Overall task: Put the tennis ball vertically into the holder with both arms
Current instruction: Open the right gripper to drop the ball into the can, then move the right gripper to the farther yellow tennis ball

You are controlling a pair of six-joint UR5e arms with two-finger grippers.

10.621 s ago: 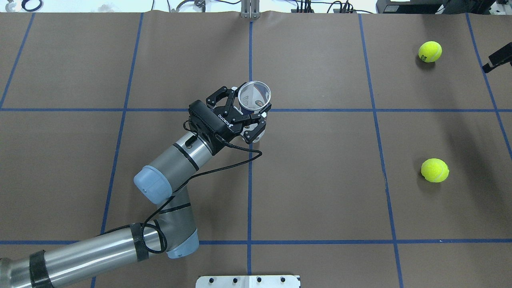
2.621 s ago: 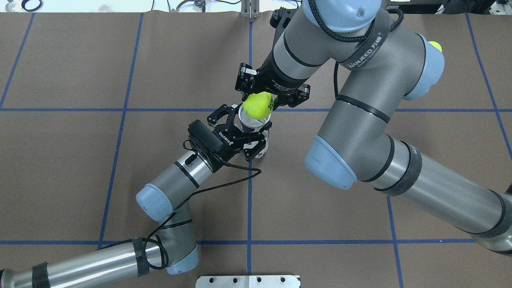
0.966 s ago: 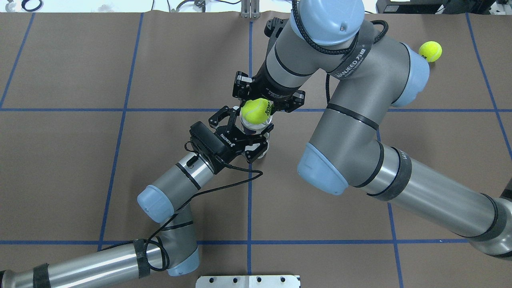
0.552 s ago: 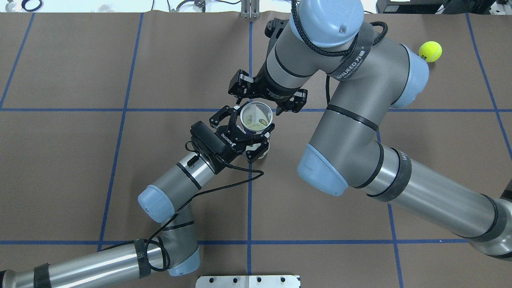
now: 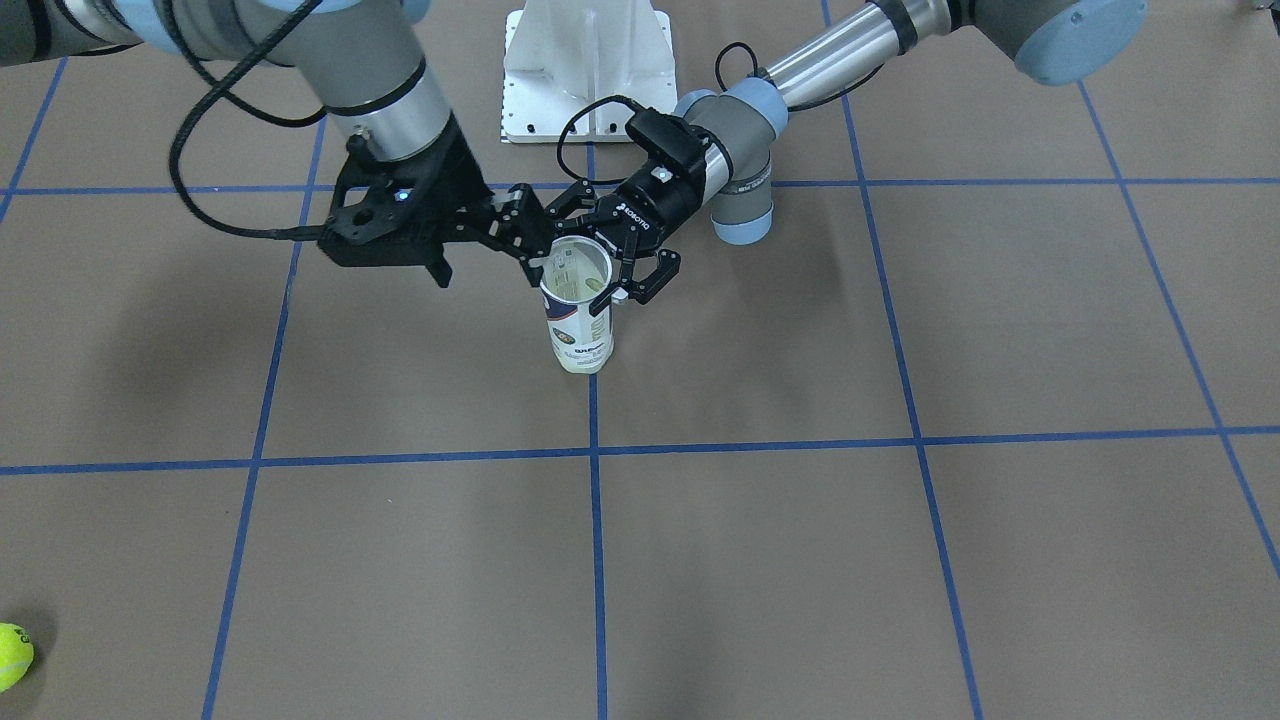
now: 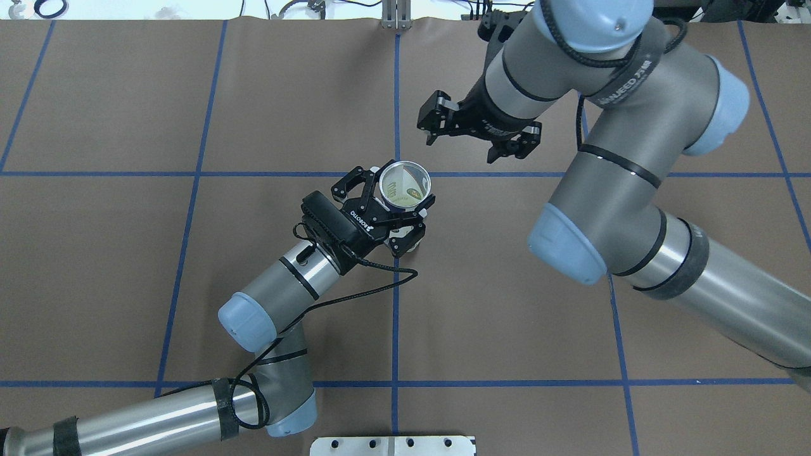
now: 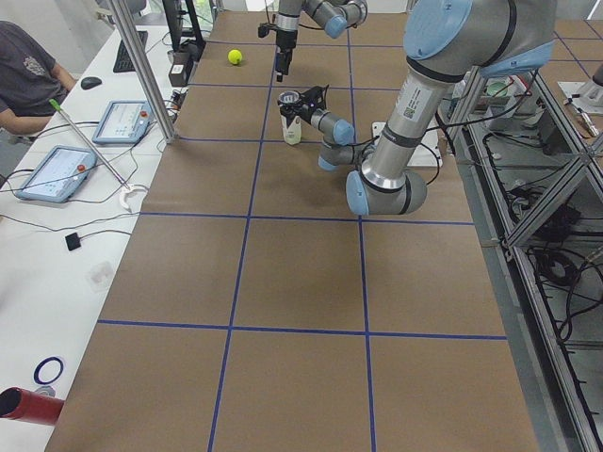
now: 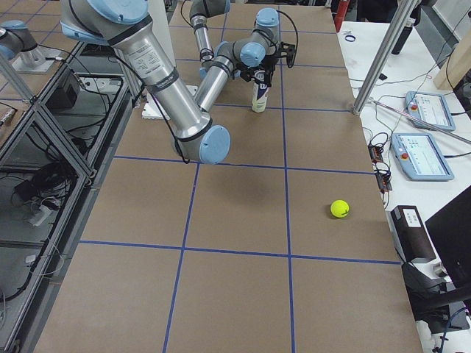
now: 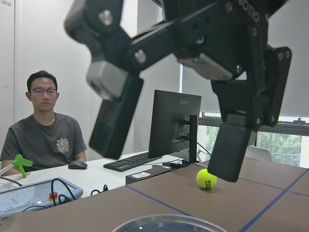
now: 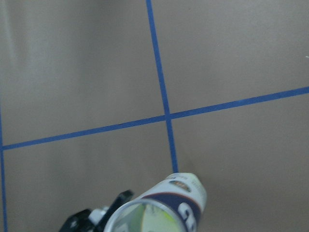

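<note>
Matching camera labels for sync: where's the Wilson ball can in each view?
Front-facing: tennis-ball can upright, just left of centre, upper half.
Overhead: can centre, open mouth facing the camera.
Exterior left: can top centre, far away.
Exterior right: can top centre.
Left wrist: only its rim at the bottom edge.
Right wrist: can bottom centre, cut off.
Landmark: left gripper clamped around its upper part.

The loose tennis ball [image 5: 13, 657] is half cut off by the front view's left edge.
</note>
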